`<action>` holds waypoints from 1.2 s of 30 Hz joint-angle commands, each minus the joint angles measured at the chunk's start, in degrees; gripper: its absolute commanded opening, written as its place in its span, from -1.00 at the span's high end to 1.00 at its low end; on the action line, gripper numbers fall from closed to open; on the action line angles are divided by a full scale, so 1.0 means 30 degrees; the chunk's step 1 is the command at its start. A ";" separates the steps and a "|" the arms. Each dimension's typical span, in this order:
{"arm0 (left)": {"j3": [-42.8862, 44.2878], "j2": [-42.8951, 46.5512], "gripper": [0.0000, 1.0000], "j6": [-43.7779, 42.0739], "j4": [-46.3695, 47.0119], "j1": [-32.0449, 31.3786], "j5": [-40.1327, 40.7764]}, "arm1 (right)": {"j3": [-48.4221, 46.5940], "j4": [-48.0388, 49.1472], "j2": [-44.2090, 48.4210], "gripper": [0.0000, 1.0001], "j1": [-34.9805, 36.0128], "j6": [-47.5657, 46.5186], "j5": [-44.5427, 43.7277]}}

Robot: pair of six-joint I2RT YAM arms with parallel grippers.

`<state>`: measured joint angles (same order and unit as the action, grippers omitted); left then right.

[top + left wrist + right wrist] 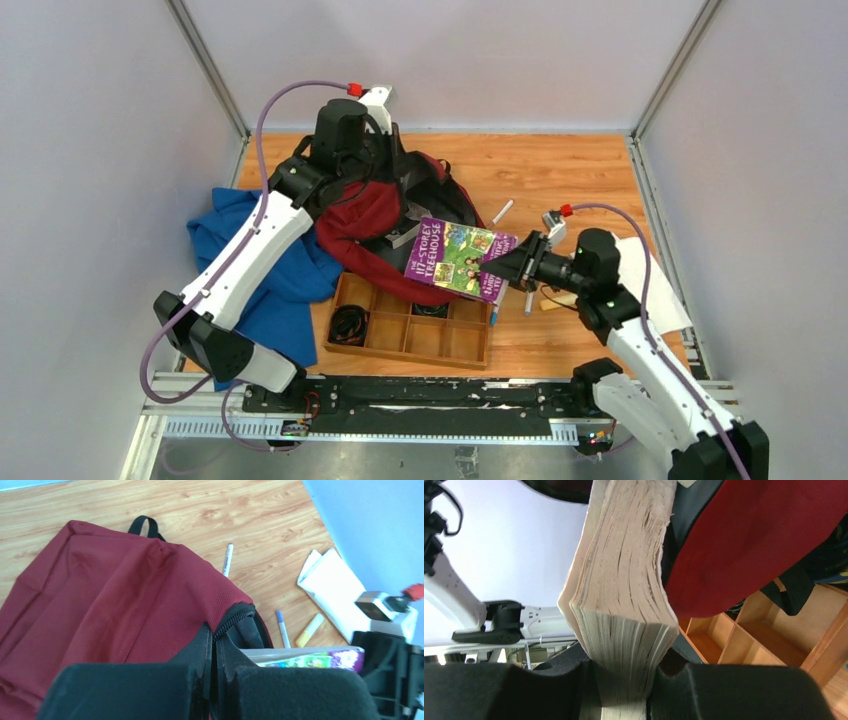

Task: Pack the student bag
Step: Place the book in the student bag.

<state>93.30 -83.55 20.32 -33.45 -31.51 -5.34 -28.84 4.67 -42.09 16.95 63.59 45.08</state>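
Observation:
The student bag, dark red with black zippers, lies at the back left of the table. My left gripper is shut on the zippered rim of the bag's opening, holding it up. My right gripper is shut on a thick paperback book, clamping its page edge. The book's purple cover hangs tilted just in front of the bag's mouth, and its edge shows beside my left fingers. Red bag fabric sits right next to the book.
A wooden compartment tray lies in front of the bag, with black cable in its left cell. A blue cloth is heaped to the left. A white marker, blue pen, yellow highlighter and white paper lie to the right.

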 commanded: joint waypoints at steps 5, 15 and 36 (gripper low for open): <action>-0.1375 0.2077 1.00 -0.0158 0.2616 0.0138 -0.3469 | -0.1495 0.4265 -0.3722 1.00 0.2412 0.2370 -0.4611; -0.3156 0.3083 1.00 -0.0737 0.3161 0.0131 -0.6169 | -0.5245 0.7885 -0.9885 1.00 0.4514 0.4255 -0.6448; -0.3561 0.4051 1.00 -0.0381 0.3534 0.0160 -0.6699 | -1.1028 0.4789 -1.8067 1.00 0.8469 0.4734 -1.4163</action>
<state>81.87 -74.70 19.68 -26.30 -30.87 -21.96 -57.91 17.52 -94.13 41.98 77.23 7.77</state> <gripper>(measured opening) 0.022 0.307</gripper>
